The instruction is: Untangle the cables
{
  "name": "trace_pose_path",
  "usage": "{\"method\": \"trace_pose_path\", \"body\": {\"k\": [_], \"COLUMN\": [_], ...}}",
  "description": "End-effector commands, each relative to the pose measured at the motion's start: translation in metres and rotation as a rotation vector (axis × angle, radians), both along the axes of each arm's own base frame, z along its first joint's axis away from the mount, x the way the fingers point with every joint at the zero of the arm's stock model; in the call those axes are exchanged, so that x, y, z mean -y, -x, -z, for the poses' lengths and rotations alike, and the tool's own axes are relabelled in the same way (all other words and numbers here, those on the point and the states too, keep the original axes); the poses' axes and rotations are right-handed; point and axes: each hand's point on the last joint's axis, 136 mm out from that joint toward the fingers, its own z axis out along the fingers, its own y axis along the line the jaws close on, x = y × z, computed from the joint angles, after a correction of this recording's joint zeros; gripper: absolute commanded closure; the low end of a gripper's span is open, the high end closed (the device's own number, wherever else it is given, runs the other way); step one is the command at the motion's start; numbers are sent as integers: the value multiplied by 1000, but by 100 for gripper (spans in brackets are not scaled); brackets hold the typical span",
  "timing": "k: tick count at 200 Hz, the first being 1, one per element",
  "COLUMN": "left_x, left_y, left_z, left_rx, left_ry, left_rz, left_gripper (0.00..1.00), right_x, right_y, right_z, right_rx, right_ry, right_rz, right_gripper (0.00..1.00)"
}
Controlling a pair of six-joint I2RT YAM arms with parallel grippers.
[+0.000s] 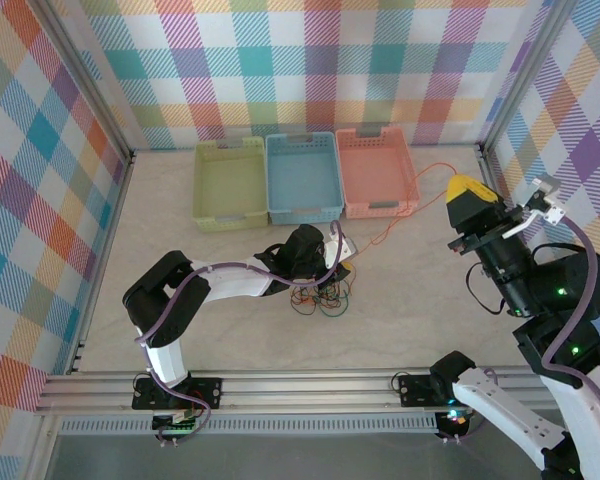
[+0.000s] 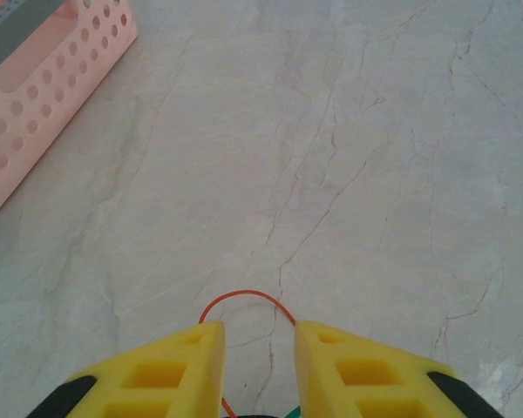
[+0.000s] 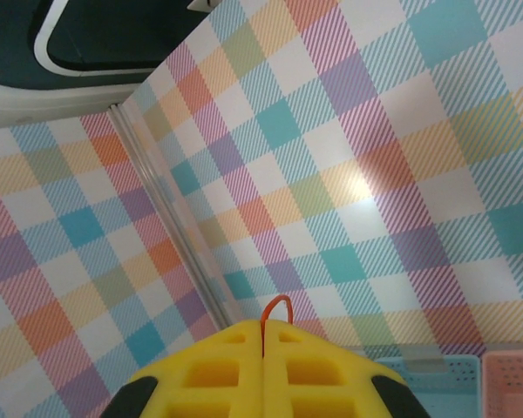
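Cables (image 1: 318, 296) sit in a small dark tangle near the middle of the bench (image 1: 430, 300), right under the left hand (image 2: 259, 329), which is spread a little, with a loop of orange wire in the gap. The right hand (image 1: 467, 190) is raised off to the right, pressed together on the red-orange cable (image 3: 276, 300), which runs from the tangle past the pink basket (image 1: 376, 170) up to it.
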Motion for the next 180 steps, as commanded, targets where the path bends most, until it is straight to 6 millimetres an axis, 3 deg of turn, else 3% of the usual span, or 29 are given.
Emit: {"method": "trace_pose_path", "body": {"k": [1,53,118,180], "left_x": [-1,-2,-1,-2], "left_y": [2,1,1,0], "left_z": [5,7,10,12], "left_rx": [-17,-20,-31,-32], "left_ry": [-14,-22,-33,-45], "left_rz": [-8,-20,-15,-21], "left_gripper": [71,71,74,74], "right_x": [13,29,36,40], "right_y": [4,19,21,30], "right_z": [-23,-65,-80,-110], "right_rx": [76,183,223,275], "right_ry": [27,58,79,59], "right_rz": [75,153,199,206], "right_gripper": [100,100,100,100]}}
